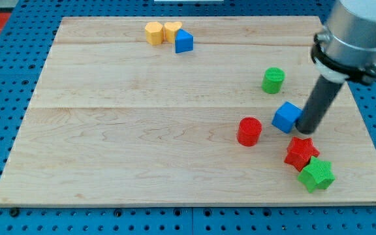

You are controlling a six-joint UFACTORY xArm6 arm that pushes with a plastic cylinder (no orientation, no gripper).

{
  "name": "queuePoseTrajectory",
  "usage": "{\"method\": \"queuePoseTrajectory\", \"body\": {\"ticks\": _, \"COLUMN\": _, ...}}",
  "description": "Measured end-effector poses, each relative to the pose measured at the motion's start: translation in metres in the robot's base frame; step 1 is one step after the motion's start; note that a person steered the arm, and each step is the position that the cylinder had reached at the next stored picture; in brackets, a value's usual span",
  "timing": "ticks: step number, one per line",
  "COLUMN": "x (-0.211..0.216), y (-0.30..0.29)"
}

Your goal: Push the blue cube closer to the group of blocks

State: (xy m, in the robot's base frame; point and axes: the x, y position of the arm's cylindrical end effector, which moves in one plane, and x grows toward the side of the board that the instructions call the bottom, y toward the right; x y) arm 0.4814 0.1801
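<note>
Up at the view's top of the wooden counter (142,130), a yellow hexagon block (153,32) touches a yellow heart (172,30), with a blue block (184,42) right against it. A blue pegboard (5,78) sits underneath.

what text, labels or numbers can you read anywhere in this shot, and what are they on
None: no word, number, brand or sign can be read anywhere.
The wooden board is bare wood grain.
The blue cube, the red star and the other blocks carry no markings.
The arm's grey housing above my tip shows no label.
</note>
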Motion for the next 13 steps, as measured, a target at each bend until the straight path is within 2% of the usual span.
{"method": "queuePoseTrajectory", "body": {"ticks": 1, "x": -0.041, "y": -0.05}}
{"method": "queuePoseTrajectory", "body": {"ticks": 2, "x": -0.06, "y": -0.15}}
{"method": "queuePoseTrajectory", "body": {"ticks": 3, "x": -0.095, "y": -0.184}}
{"method": "queuePoseTrajectory", "body": {"ticks": 4, "x": -0.066, "y": -0.136}}
{"method": "queuePoseTrajectory", "body": {"ticks": 5, "x": -0.06, "y": -0.1}}
{"method": "queuePoseTrajectory", "body": {"ticks": 7, "x": -0.142, "y": -0.173}}
{"method": "queuePoseTrajectory", "body": {"ticks": 8, "x": -0.165, "y": -0.205}}
{"method": "queuePoseTrajectory", "body": {"ticks": 9, "x": -0.142, "y": -0.201}}
{"method": "queuePoseTrajectory", "body": {"ticks": 10, "x": -0.138, "y": -0.232}}
{"method": "queuePoseTrajectory", "body": {"ticks": 11, "x": -0.173, "y": -0.241}}
{"method": "queuePoseTrajectory", "body": {"ticks": 13, "x": -0.166, "y": -0.241}}
